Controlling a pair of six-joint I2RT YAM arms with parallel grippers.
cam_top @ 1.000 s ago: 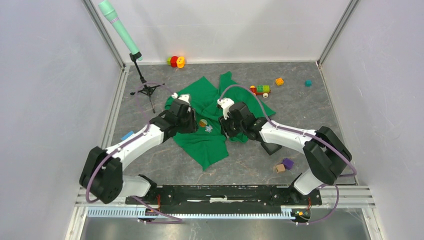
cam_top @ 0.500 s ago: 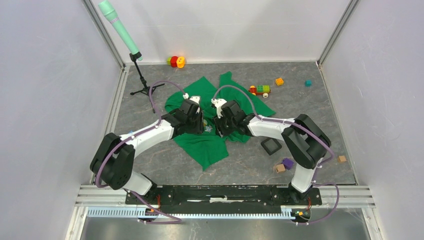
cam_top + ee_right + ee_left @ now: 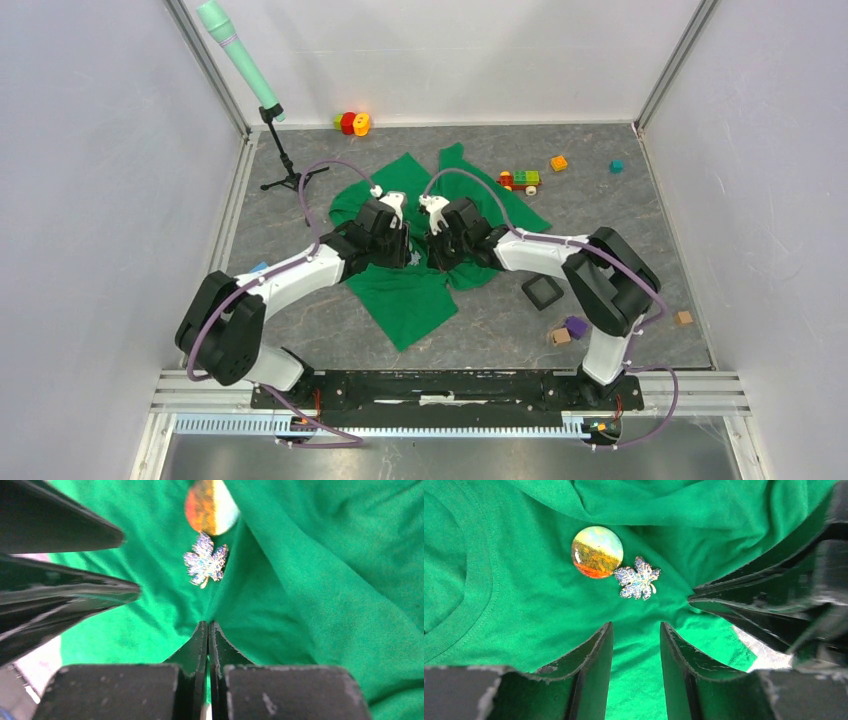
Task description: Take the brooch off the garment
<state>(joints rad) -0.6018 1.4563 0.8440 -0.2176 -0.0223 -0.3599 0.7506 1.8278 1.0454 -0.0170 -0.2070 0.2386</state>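
The bright green garment (image 3: 415, 290) lies crumpled mid-table. A glittery leaf-shaped brooch with a gold stem (image 3: 639, 578) is pinned to it beside a round orange-and-yellow badge (image 3: 597, 551); both also show in the right wrist view, the brooch (image 3: 205, 562) and the badge (image 3: 210, 505). From above, the badge is hidden under the grippers, but the brooch shows between them. My left gripper (image 3: 636, 627) is open just above the cloth, with the brooch a short way ahead of its tips. My right gripper (image 3: 207, 624) is shut, pinching a fold of the garment just short of the brooch. The two grippers face each other (image 3: 400, 245) (image 3: 436, 248).
A black square frame (image 3: 543, 291), a purple block (image 3: 575, 326) and tan cubes (image 3: 560, 337) lie right of the garment. Toy bricks (image 3: 521, 180) and an orange brick (image 3: 558, 162) lie behind it. A tripod with a green mic (image 3: 285, 165) stands at back left.
Both grippers have closed in on the middle of the garment and now face each other over the brooch. The right arm swung in from the right.
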